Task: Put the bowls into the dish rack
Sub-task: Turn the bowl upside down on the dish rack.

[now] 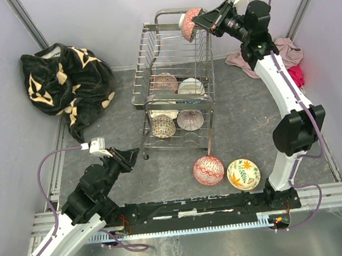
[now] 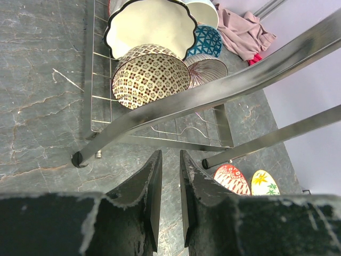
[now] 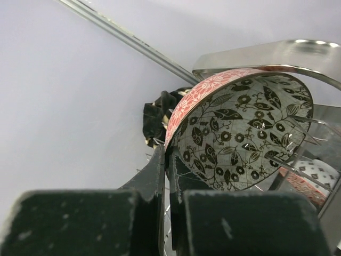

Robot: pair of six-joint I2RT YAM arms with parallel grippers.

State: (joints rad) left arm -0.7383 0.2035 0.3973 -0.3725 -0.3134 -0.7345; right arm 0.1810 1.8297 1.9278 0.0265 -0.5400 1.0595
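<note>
Upper centre, the right end effector (image 1: 200,23) clamps the red bowl (image 1: 190,24) on edge, to slot into the dish rack (image 1: 143,76); the left end effector (image 2: 170,158) is slightly apart, empty.

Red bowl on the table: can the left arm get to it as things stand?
Probably yes. The left pincer is empty, near a corner of the rack; the red bowl sits on the table in front of the rack, nothing between them.

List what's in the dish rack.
Six bowls sit in the dish rack: dotted brown bowl, striped bowl, white scalloped bowl, teal bowl, pink patterned bowl, plain white bowl. Wires and neighbours hide parts. The right tool holds a red-rimmed bowl at the far end.
</note>
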